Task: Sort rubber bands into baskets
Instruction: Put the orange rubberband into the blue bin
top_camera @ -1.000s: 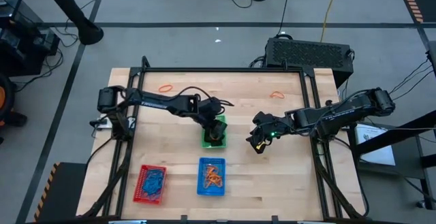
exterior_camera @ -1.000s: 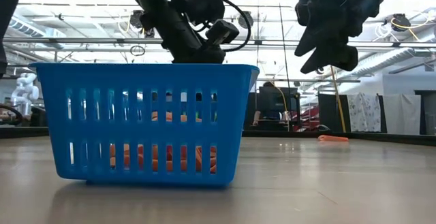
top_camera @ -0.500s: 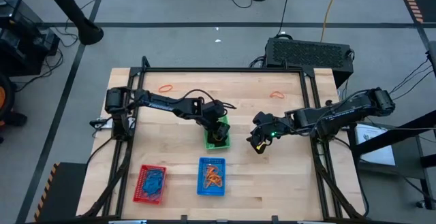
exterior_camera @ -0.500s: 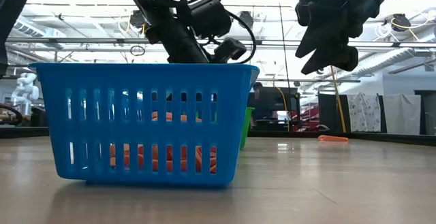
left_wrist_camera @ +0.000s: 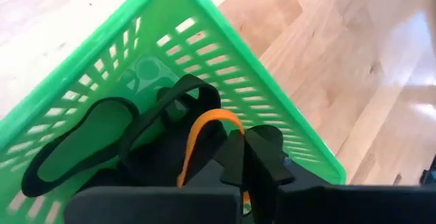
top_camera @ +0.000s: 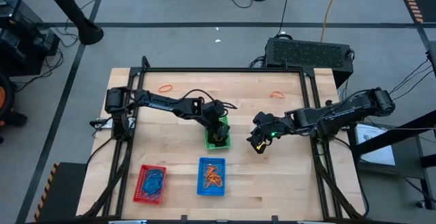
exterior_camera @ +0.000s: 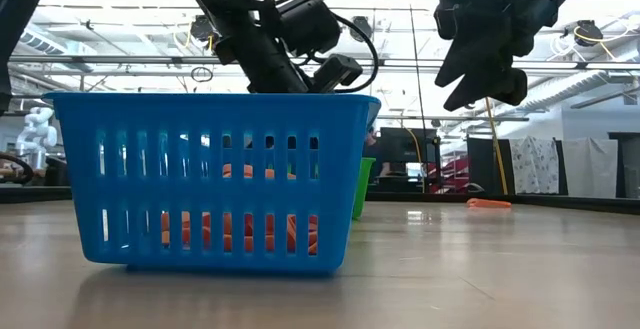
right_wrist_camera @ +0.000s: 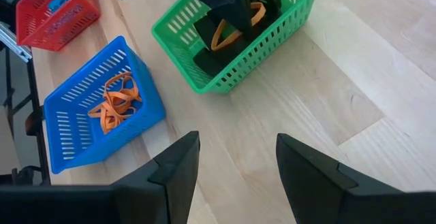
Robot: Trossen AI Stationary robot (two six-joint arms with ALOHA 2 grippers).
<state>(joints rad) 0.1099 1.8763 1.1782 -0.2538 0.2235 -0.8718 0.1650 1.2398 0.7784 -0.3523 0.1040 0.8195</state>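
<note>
The left gripper (left_wrist_camera: 248,157) is down inside the green basket (top_camera: 216,139) at mid-table, its fingers pinched together on an orange band (left_wrist_camera: 204,139) that lies on top of several black bands (left_wrist_camera: 88,135). Orange seems to belong in the blue basket (top_camera: 211,176), near and slightly left of the green one, where a heap of orange bands (right_wrist_camera: 116,101) already sits, so the step in hand looks like pulling a stray back out. To do it well, I would lift straight up and slowly until the loop hangs clear of the rim, watching that no black band snags and rides along, then carry it low over the blue basket and release only when the loop hangs inside its walls. The orange band is stretched into a narrow arch: its closed curve points away from the fingers and its two legs run back under them, so the long axis lies along the fingers' reach. The red basket (top_camera: 152,183), near left, holds blue bands (right_wrist_camera: 58,3). Two loose orange bands (top_camera: 165,87) (top_camera: 276,94) wait at the far edge. The right gripper (right_wrist_camera: 235,163) hovers half open and empty, just right of the green basket
</note>
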